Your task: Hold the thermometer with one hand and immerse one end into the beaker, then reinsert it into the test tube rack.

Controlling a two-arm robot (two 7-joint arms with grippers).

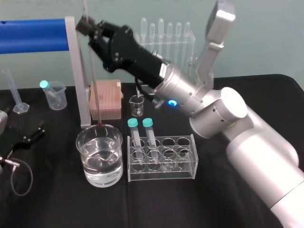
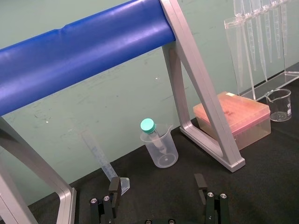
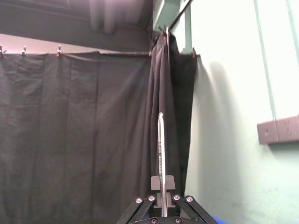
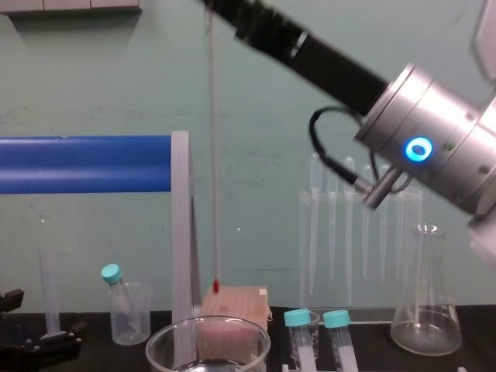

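Note:
My right gripper (image 1: 88, 24) is high over the table's left middle, shut on the thermometer (image 1: 95, 80), a long thin glass rod that hangs almost upright. Its red tip (image 4: 216, 287) is just above the beaker's rim in the chest view. The wide glass beaker (image 1: 99, 156) holds clear liquid and stands directly under the tip. In the right wrist view the rod (image 3: 160, 144) rises from between the pinched fingers (image 3: 168, 183). The clear test tube rack (image 1: 161, 159) stands right of the beaker. My left gripper (image 2: 157, 189) rests at the table's left, open with nothing between its fingers.
A blue bar on a grey frame (image 1: 33, 34) spans the back left, close beside the thermometer. Under it is a small plastic beaker with a teal-capped tube (image 1: 54, 95); right of the frame are a pink box, a small glass beaker (image 1: 137, 105) and a pipette stand (image 1: 166, 35). Two teal-capped tubes (image 1: 142, 135) stand in the rack.

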